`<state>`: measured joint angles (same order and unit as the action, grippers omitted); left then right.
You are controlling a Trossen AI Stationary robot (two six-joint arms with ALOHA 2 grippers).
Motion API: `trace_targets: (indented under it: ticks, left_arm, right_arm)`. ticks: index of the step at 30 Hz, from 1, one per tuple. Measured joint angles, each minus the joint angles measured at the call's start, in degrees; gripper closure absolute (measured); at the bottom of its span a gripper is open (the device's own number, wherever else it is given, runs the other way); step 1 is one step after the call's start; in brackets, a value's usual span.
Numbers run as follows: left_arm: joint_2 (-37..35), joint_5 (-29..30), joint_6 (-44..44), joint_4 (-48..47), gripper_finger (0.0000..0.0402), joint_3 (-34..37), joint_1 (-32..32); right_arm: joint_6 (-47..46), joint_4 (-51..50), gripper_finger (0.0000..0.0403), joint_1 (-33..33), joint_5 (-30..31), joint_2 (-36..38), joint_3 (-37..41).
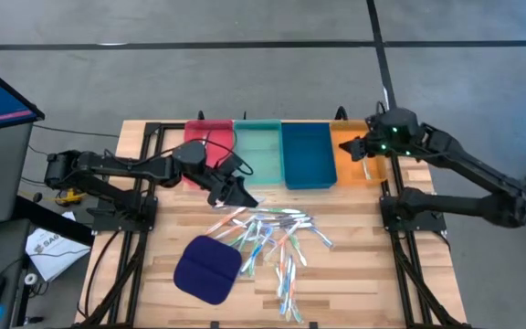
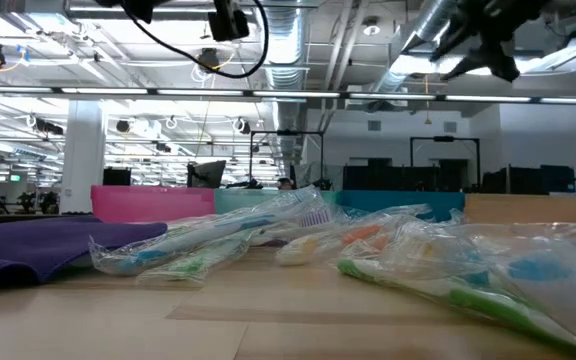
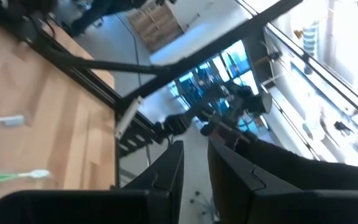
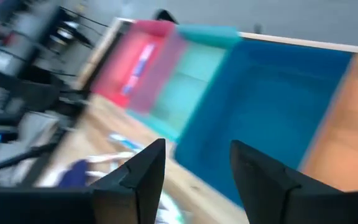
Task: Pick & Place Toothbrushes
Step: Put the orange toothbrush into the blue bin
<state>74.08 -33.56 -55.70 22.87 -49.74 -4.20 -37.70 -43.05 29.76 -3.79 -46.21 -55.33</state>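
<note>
Several toothbrushes [image 1: 268, 233] in clear wrappers lie in a loose pile on the wooden table, seen close up in the low view [image 2: 298, 235]. My left gripper [image 1: 247, 199] hovers level high above the pile's far left end. Its fingers [image 3: 166, 177] stand a narrow gap apart with nothing between them. My right gripper [image 1: 354, 148] hangs open and empty, high over the orange tray [image 1: 347, 169], tilted down toward the row of trays [image 4: 197, 162]. Two toothbrushes [image 3: 17, 177] show on the table in the left wrist view.
A red tray [image 1: 199, 132], a teal tray [image 1: 257, 151], a blue tray [image 1: 309, 155] and the orange tray stand side by side at the table's far edge. A pale thing [image 4: 143, 59] lies in the red tray. A dark blue pad [image 1: 208, 268] lies near left of the pile.
</note>
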Motion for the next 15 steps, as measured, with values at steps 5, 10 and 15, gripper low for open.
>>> trace_targets:
  ticks: [5,10,15]
  left_arm:
    - [0.0,-1.61,0.53,-0.07,0.0334,0.0,3.13]
    - [0.0,-1.93,2.1,-0.25,0.0334,0.0,7.14]
    - [0.0,-1.9,2.12,-0.43,0.0334,0.0,9.54]
  right_arm:
    - [-4.77,6.02,0.0232,-7.64,0.08,0.44,0.0]
    - [-7.76,12.77,0.0232,-16.1,0.92,-1.74,0.0]
    - [-9.28,15.98,0.0235,-25.89,1.01,-6.34,0.0]
